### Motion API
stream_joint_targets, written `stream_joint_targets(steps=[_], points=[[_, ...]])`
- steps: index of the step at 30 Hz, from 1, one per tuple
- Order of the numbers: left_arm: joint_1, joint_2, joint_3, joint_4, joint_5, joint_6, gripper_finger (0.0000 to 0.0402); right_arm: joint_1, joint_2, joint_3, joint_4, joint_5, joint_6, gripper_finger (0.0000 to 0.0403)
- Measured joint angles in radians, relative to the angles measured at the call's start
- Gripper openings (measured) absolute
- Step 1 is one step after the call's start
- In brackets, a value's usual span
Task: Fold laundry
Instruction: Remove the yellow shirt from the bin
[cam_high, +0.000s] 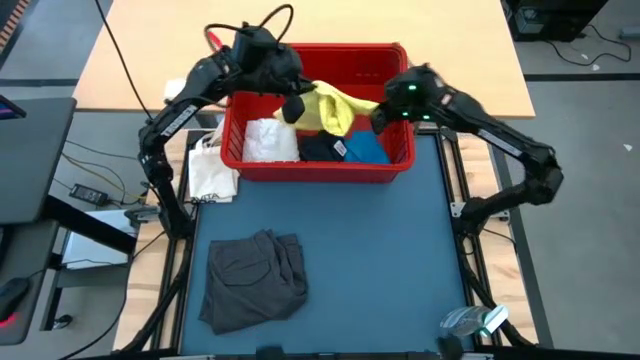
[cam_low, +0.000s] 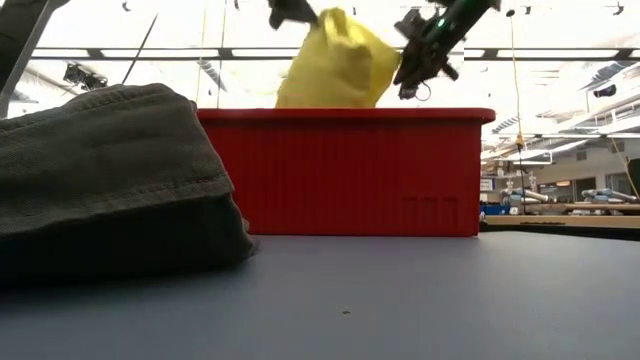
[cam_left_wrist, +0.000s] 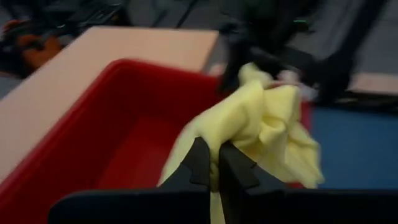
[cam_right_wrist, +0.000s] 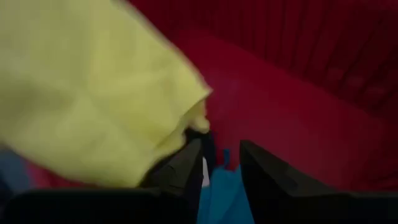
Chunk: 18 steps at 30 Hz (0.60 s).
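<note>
From above, the red plastic basket (cam_high: 318, 165) sits at the far end of the blue worktop (cam_high: 380, 260). The left tool (cam_high: 293, 107) is over the basket's middle, clenched on the large bright yellow T-shirt (cam_high: 335, 108), which is lifted above the basket's contents. The right tool (cam_high: 383, 118) hangs just beside the shirt's other edge, over the basket's right part; whether it grips cannot be told here. Inside the basket lie a white cloth (cam_high: 270, 140) at the left, a dark navy garment (cam_high: 322, 148) in the middle and a small blue piece (cam_high: 366, 150) at the right. A small white bag with strap handles (cam_high: 211, 172) rests against the basket's left wall. A dark grey crumpled garment (cam_high: 255, 278) lies on the worktop, well apart from the basket on its near side.

From worktop height, the yellow T-shirt (cam_low: 336, 65) hangs bunched above the basket's rim (cam_low: 345, 116), with the right tool (cam_low: 415, 60) close by its upper right side. The grey garment (cam_low: 110, 175) fills the near left.

In the left wrist view, the left tool's fingers (cam_left_wrist: 200, 163) are pressed together on a fold of the yellow T-shirt (cam_left_wrist: 261, 127), above the basket's red floor (cam_left_wrist: 130, 149).

In the right wrist view, the right tool (cam_right_wrist: 221, 163) stands part open, one finger (cam_right_wrist: 186, 165) touching the yellow T-shirt's edge (cam_right_wrist: 93, 93), nothing pinched between them; the blue piece (cam_right_wrist: 217, 193) shows below.
</note>
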Motion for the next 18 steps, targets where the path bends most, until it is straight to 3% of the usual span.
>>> stream_joint_targets(steps=[6, 10, 14, 18], points=[[-0.176, -0.001, 0.079, -0.025, 0.075, -0.119, 0.0009, 0.000, -0.181, 0.000, -0.017, 0.002, 0.014, 0.0113], [-0.293, -0.001, 0.074, -0.017, 0.188, -0.201, 0.0011, 0.004, -0.267, 0.001, -0.091, -0.019, 0.067, 0.0113], [-0.393, 0.002, 0.074, 0.061, 0.300, -0.288, 0.0012, 0.031, -0.320, 0.001, -0.191, -0.031, 0.079, 0.0113], [-0.459, 0.002, 0.074, 0.174, 0.320, -0.400, 0.0012, 0.068, -0.337, 0.001, -0.264, -0.019, 0.098, 0.0113]])
